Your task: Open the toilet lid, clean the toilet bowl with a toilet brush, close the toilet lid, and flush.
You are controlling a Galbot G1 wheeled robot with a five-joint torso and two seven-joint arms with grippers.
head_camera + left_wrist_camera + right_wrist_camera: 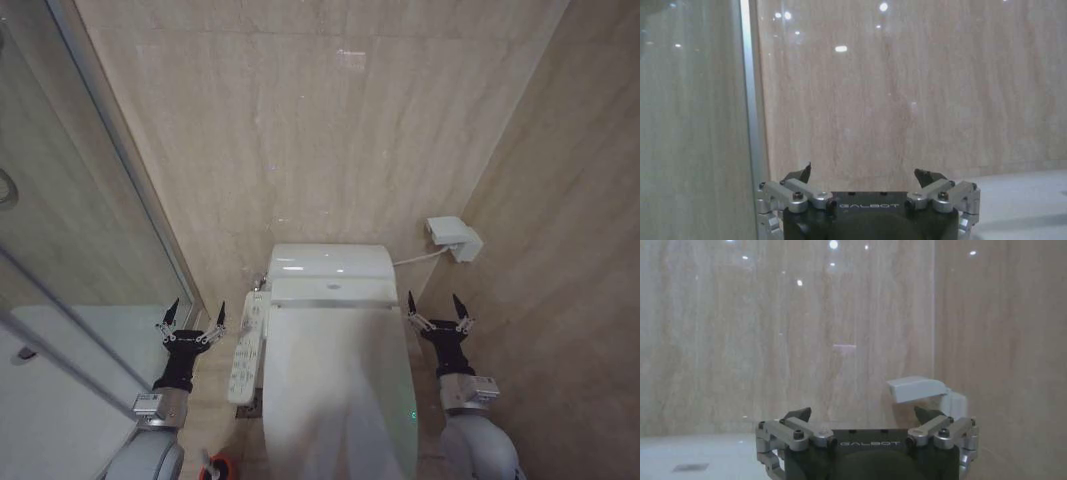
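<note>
The toilet lid [335, 385] is down, a glossy white oval covering the toilet bowl, which is hidden under it. My left gripper [196, 317] hangs open to the left of the toilet, level with the lid's rear end. My right gripper [434, 307] hangs open on the toilet's right side at about the same height. Both also show open and empty in their wrist views, the left gripper [865, 173] and the right gripper [864, 413] facing the wall. The toilet brush [214, 466] stands in its red cup on the floor at the lower left, mostly cut off.
A long white control panel [247, 347] runs along the toilet's left side. The white tank [330, 262] sits against the beige wall. A glass shower partition [100, 230] stands to the left. A white wall box [453, 238] with a cable is mounted at right.
</note>
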